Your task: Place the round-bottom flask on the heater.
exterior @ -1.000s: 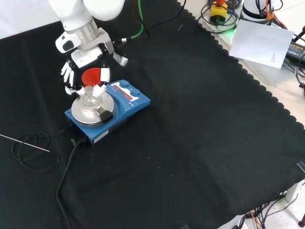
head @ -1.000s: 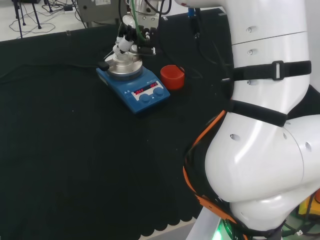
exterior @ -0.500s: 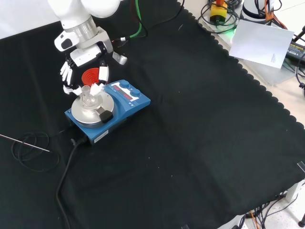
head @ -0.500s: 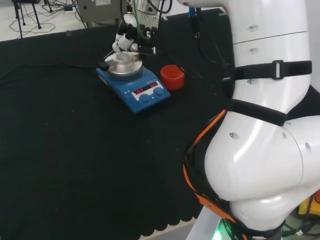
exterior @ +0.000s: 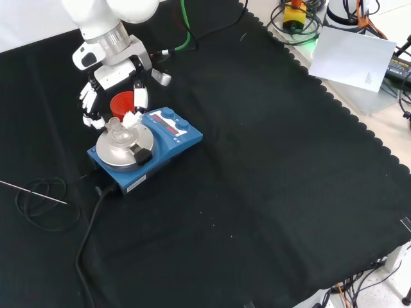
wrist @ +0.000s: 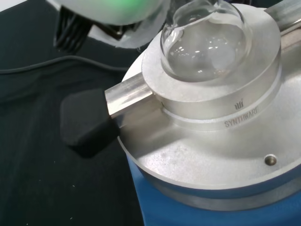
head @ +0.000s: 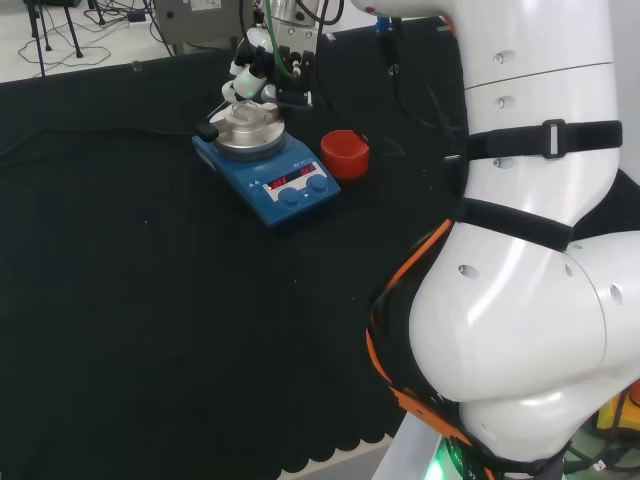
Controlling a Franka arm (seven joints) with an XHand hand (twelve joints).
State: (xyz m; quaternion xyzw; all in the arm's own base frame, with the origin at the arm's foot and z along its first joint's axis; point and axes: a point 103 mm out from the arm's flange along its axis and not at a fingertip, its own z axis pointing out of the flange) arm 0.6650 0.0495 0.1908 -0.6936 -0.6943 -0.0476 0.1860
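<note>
The clear round-bottom flask [wrist: 204, 40] sits upright in the bowl of the silver block [wrist: 216, 101] on top of the blue heater [exterior: 168, 136]. In the front view the flask [exterior: 118, 128] stands just below the hand [exterior: 114, 82], whose fingers [exterior: 88, 102] hang spread and relaxed around the flask's neck, apart from the glass as far as I can tell. Seen from the head camera, the hand [head: 256, 70] hovers a little above the flask [head: 245, 113] and the heater [head: 270, 168]. A blurred white part of the hand [wrist: 113, 12] shows beside the flask in the wrist view.
A red ribbed ring stand [head: 345, 153] lies on the cloth beside the heater, behind the hand in the front view [exterior: 121, 102]. A black knob on a rod [wrist: 87, 123] sticks out of the block. The heater's cable and a coiled wire [exterior: 45, 202] lie on the cloth.
The hand has stayed in place at the flask, its fingers spreading. The flask stays seated on the heater block.
</note>
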